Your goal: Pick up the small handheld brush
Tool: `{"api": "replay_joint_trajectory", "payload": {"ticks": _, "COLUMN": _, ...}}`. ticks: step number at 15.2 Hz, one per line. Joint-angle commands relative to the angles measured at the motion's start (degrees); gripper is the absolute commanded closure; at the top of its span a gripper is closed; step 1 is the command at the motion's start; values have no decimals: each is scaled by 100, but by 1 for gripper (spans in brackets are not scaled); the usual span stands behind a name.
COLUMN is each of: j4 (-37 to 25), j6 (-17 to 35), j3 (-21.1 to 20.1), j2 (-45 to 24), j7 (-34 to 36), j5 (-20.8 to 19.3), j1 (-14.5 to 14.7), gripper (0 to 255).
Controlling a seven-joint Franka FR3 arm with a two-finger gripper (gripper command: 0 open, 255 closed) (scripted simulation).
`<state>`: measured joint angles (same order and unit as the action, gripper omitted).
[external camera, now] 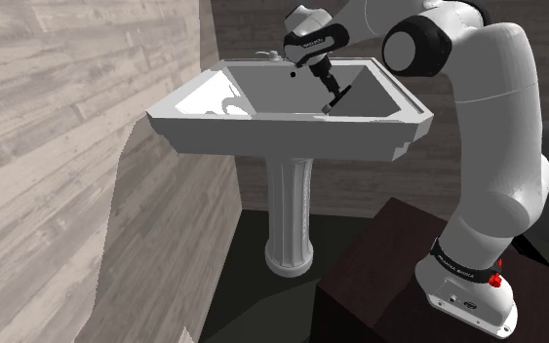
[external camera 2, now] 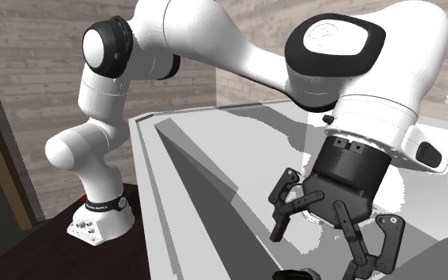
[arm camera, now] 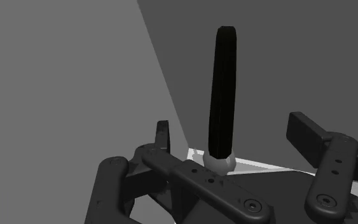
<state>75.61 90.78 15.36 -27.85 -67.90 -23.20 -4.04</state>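
The small brush [arm camera: 225, 95] has a long black handle and a pale rounded end, and it lies in the grey basin of a white pedestal sink [external camera: 292, 122]. My black gripper [arm camera: 231, 127] hangs open inside the basin, its fingers apart on either side of the brush without touching it. The brush's pale end is the end nearer the palm. In the shoulder view the gripper [external camera: 333, 102] reaches down past the sink's near rim. The second exterior view shows the gripper [external camera 2: 325, 254] spread wide just above a dark object [external camera 2: 298, 274] at the basin floor, probably the brush.
The sink's walls [external camera 2: 146, 135] close in around the hand. A faucet [external camera: 262, 56] sits on the back rim. A wooden wall panel [external camera: 58, 146] stands on the shoulder view's left. The arm's dark stand [external camera: 379, 283] is beside the pedestal [external camera: 290, 219].
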Motion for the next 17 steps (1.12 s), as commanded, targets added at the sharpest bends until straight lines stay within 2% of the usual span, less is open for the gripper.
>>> {"api": "replay_joint_trajectory", "payload": {"ticks": 1, "j4": 149, "j6": 146, "j3": -2, "j2": -2, "j7": 51, "j5": -7, "j1": -8, "gripper": 0}}
{"api": "replay_joint_trajectory", "payload": {"ticks": 4, "j4": 252, "j6": 247, "j3": -7, "j2": -11, "j7": 98, "j5": -8, "j1": -10, "gripper": 0}}
{"api": "replay_joint_trajectory", "payload": {"ticks": 5, "j4": 252, "j6": 245, "j3": -5, "j2": -6, "j7": 92, "j5": -9, "j1": -12, "gripper": 255}}
{"api": "replay_joint_trajectory", "payload": {"ticks": 14, "j4": 251, "j6": 247, "j3": -7, "j2": -12, "j7": 98, "j5": -8, "j1": -10, "gripper": 255}}
{"api": "replay_joint_trajectory", "payload": {"ticks": 17, "j4": 53, "j6": 53, "j3": 1, "j2": 4, "j7": 8, "j5": -6, "j1": -7, "gripper": 255}}
